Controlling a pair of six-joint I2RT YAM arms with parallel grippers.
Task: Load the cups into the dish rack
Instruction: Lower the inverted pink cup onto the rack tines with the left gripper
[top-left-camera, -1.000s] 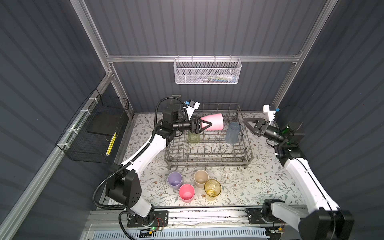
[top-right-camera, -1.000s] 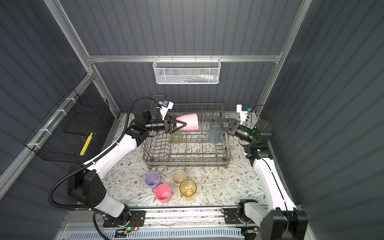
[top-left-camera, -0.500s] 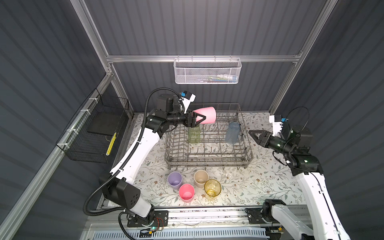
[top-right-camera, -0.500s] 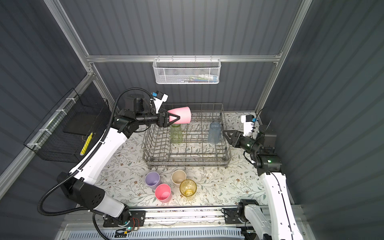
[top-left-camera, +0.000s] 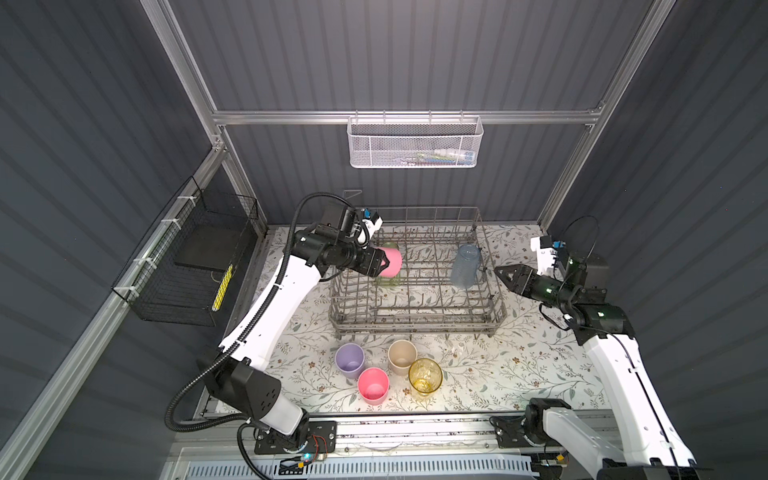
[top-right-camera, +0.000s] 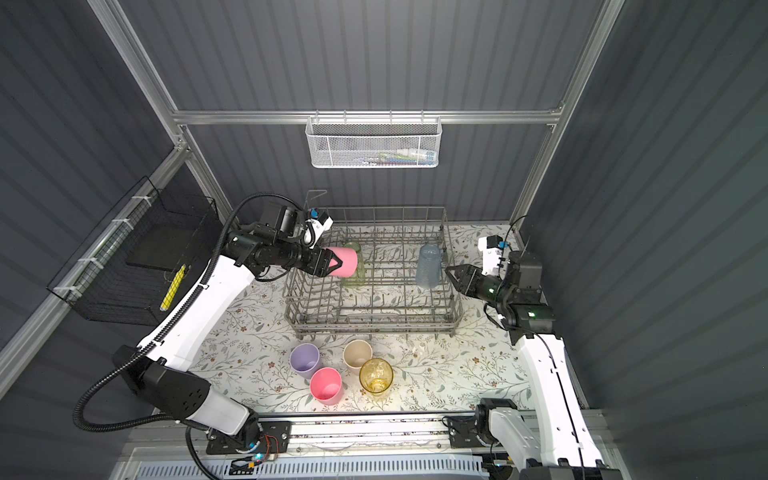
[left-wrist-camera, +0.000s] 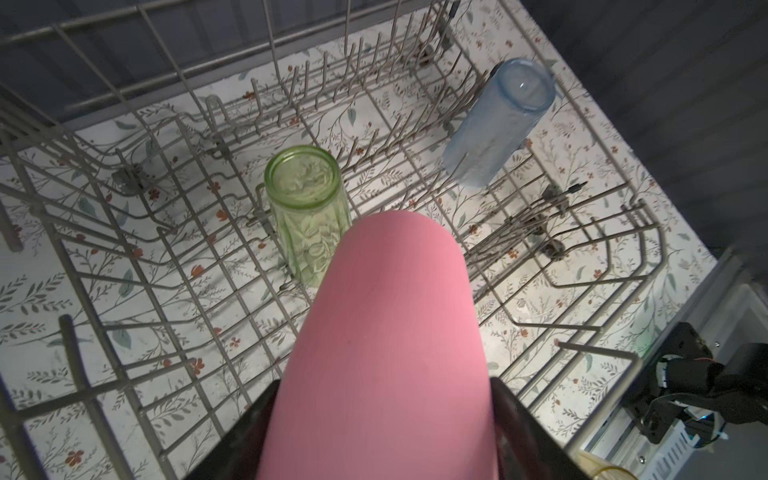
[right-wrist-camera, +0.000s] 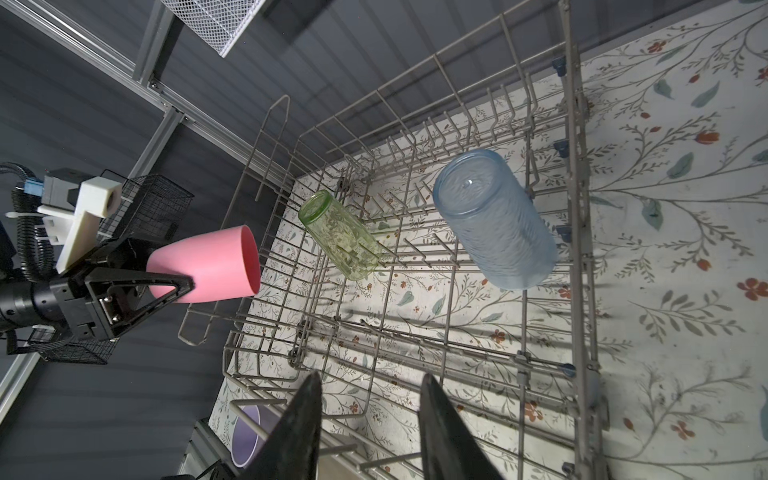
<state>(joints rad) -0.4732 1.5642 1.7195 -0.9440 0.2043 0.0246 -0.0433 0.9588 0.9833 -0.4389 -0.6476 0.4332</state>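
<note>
We are clasping a pink cup (top-left-camera: 395, 262) in our left tool (top-left-camera: 381, 262), holding it on its side above the left part of the dish rack (top-left-camera: 415, 322), mouth toward the rack's middle, just over the green cup (left-wrist-camera: 305, 208). Our right tool (top-left-camera: 500, 272) is hanging empty, jaws parted, at the rack's right side near the grey-blue cup (top-left-camera: 465, 266) inside. The lilac cup (top-left-camera: 350, 360), beige cup (top-left-camera: 402, 356), amber cup (top-left-camera: 424, 375) and second pink cup (top-left-camera: 373, 386) are standing on the desk (top-left-camera: 519, 365) before the rack.
</note>
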